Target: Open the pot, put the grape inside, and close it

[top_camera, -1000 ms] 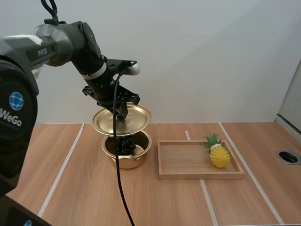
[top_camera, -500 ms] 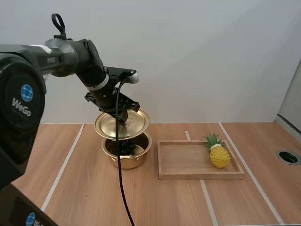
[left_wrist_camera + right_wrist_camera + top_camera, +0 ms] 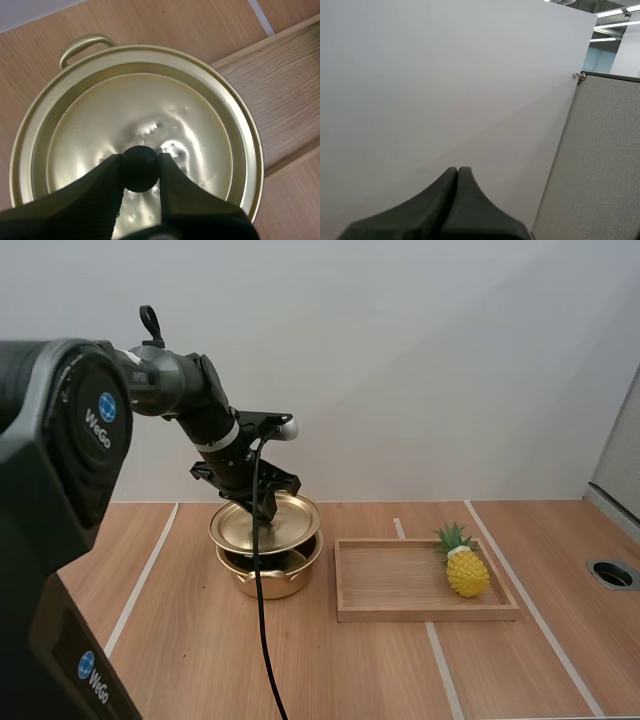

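While my left gripper (image 3: 140, 161) grasps the black knob (image 3: 141, 174) of the gold lid (image 3: 150, 100), the lid hangs tilted just over the pot (image 3: 268, 580). The pot stands at 9 o'clock from the wooden tray (image 3: 400, 612), and a pineapple (image 3: 467, 570) lies at the tray's 3 o'clock end. My right gripper (image 3: 458, 172) is clenched on nothing.

- Left arm (image 3: 185, 390): glossy black rounded links, white band near the wrist.
- Base housing (image 3: 50, 470): black, with a blue-and-white "WeGo" badge (image 3: 105, 408).
- Left gripper (image 3: 141, 162), right gripper (image 3: 458, 172): matte black fingers.
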Controlling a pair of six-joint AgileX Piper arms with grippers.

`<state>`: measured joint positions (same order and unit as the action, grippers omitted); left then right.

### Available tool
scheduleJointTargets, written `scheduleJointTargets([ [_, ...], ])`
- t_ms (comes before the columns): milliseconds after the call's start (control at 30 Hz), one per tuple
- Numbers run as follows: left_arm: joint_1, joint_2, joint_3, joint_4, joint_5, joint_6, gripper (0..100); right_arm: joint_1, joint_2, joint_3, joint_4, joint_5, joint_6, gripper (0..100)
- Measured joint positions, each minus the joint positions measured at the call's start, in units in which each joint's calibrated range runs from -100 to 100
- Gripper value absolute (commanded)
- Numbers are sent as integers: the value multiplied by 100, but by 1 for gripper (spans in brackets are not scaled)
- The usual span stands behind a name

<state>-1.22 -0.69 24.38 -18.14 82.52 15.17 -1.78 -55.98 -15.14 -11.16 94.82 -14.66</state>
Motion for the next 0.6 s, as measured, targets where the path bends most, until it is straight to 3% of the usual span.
scheduleJointTargets([
  [600, 0, 483, 113, -179, -275, 182, 0, 0, 0, 0, 0, 0, 0, 0],
])
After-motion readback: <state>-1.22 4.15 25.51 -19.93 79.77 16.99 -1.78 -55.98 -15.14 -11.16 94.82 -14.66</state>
